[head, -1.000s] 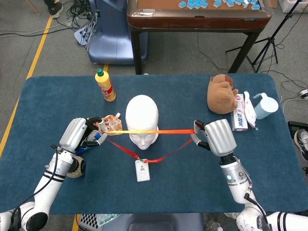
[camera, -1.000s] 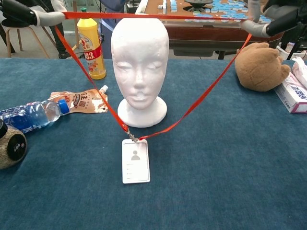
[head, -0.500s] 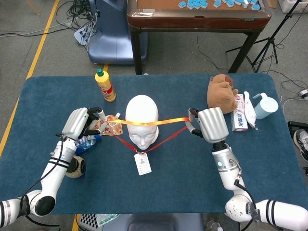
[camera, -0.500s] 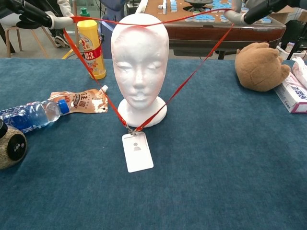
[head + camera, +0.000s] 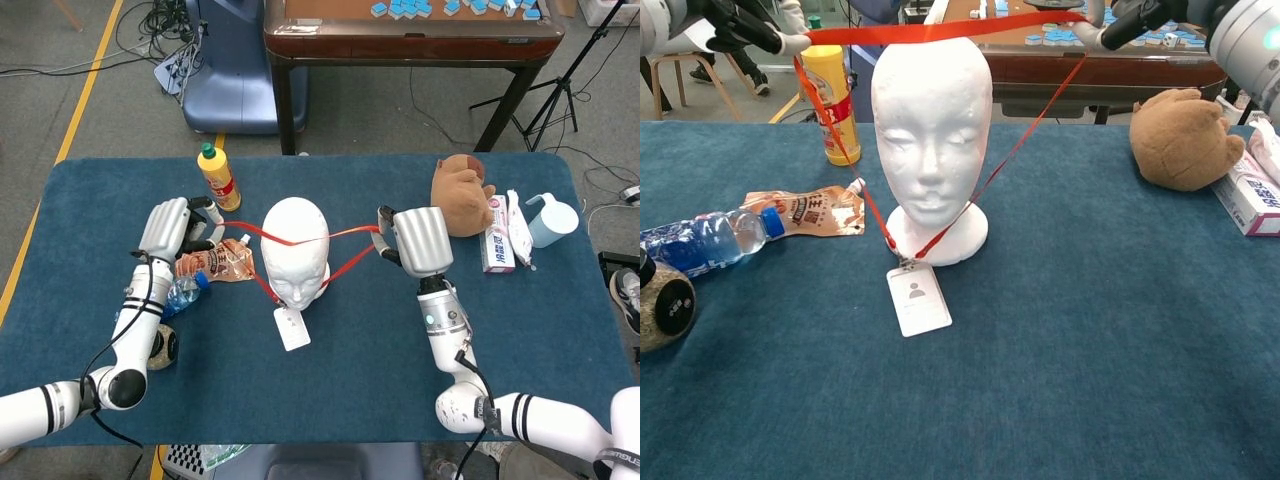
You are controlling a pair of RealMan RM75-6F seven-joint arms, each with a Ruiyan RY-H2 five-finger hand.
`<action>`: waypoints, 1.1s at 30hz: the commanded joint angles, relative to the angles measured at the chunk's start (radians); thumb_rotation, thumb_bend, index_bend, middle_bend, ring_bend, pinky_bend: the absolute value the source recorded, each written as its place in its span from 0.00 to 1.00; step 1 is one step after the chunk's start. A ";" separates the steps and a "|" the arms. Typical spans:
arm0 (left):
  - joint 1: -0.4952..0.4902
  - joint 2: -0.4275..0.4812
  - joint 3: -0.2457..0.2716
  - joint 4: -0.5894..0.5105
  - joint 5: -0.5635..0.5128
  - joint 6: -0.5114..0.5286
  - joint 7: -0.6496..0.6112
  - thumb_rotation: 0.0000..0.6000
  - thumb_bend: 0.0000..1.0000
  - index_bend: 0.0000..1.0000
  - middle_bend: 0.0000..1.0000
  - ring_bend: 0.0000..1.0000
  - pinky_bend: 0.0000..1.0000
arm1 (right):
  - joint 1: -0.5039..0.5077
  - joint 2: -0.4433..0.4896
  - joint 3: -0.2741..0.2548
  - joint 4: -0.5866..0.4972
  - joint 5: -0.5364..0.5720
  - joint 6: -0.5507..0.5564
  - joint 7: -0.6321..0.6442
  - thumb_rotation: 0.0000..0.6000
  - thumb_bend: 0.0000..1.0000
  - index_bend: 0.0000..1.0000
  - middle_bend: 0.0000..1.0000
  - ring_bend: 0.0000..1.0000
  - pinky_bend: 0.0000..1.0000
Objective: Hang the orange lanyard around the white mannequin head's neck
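Each pinching a side, the left hand [image 5: 180,228] and right hand [image 5: 412,240] held the orange lanyard [image 5: 300,240] stretched across the white mannequin head [image 5: 295,245], not yet lowered to the neck.

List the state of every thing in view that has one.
orange lanyard: stretched across the head's crown, not yet around the neck
mannequin head: upright
ID badge: flat on table
left hand: holds lanyard
right hand: holds lanyard
yellow bottle: upright, capped
water bottle: lying down
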 commanded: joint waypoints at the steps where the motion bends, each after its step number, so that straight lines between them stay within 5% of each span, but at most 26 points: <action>1: -0.028 -0.030 -0.016 0.040 -0.035 -0.001 0.023 1.00 0.35 0.57 0.99 0.95 0.90 | 0.023 -0.035 0.019 0.044 0.012 0.012 0.003 1.00 0.39 0.66 1.00 1.00 1.00; 26: -0.133 -0.129 -0.070 0.264 -0.221 -0.060 0.115 1.00 0.34 0.51 0.99 0.95 0.90 | 0.121 -0.167 0.092 0.235 0.138 0.008 -0.041 1.00 0.39 0.58 1.00 1.00 1.00; 29: -0.138 -0.136 -0.064 0.272 -0.220 -0.070 0.121 1.00 0.34 0.49 0.94 0.89 0.89 | 0.127 -0.165 0.094 0.232 0.167 -0.016 -0.051 1.00 0.39 0.50 1.00 1.00 1.00; 33: -0.144 -0.136 -0.054 0.275 -0.235 -0.100 0.136 1.00 0.34 0.39 0.75 0.68 0.83 | 0.132 -0.150 0.102 0.193 0.243 -0.059 -0.097 1.00 0.37 0.23 0.99 1.00 1.00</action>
